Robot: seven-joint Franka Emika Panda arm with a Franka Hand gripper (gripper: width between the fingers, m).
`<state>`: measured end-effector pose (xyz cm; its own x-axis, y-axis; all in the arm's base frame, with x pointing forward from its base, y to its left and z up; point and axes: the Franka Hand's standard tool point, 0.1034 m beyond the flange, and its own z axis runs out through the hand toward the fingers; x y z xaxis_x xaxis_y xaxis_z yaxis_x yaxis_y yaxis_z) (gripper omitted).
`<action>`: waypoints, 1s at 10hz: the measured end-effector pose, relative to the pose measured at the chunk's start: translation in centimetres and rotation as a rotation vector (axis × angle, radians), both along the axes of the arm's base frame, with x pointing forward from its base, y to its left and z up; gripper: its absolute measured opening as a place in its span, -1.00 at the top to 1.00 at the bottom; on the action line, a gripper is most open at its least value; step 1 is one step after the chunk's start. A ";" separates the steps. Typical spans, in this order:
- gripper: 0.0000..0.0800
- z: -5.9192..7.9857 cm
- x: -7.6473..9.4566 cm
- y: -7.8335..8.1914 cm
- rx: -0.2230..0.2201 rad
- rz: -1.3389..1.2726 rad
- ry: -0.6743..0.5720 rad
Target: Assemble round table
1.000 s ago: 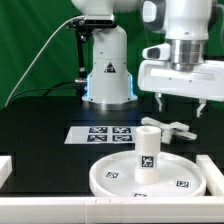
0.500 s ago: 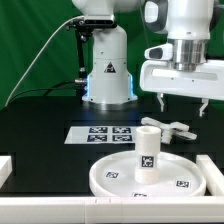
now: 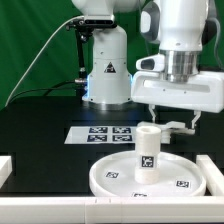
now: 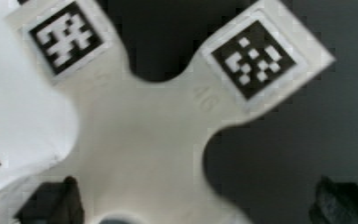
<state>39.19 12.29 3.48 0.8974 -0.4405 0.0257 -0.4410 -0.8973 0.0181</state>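
The large round rimmed disc (image 3: pixel 103 176) lies at the front of the black table, with the short post (image 3: pixel 147 150) standing upright at its middle. The cross-shaped piece (image 3: pixel 181 126) lies behind the disc on the exterior view's right, partly hidden by the post. In the wrist view the cross-shaped piece (image 4: pixel 167 120) fills the picture, showing two tags. My gripper (image 3: pixel 172 119) hangs low over it, open, and its fingertips (image 4: pixel 51 200) stand on either side of the piece's lower part. My gripper (image 4: pixel 202 205) holds nothing.
The marker board (image 3: pixel 100 133) lies flat behind the disc. The robot base (image 3: pixel 107 72) stands at the back. White edge rails sit at the front left (image 3: pixel 5 165) and front right (image 3: pixel 213 166) of the table.
My gripper has moved down and toward the exterior view's left, from above the cross-shaped piece to close over it. The disc and post have not moved.
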 end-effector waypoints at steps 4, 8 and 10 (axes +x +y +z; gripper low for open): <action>-0.62 -0.7 1.2 0.0 0.001 -0.015 -0.029; -0.62 0.9 1.6 -0.2 0.027 0.037 -0.021; -0.62 0.7 1.5 -0.2 0.025 0.040 -0.021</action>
<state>40.72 12.09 4.19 0.9138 -0.4048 0.0343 -0.4045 -0.9144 -0.0133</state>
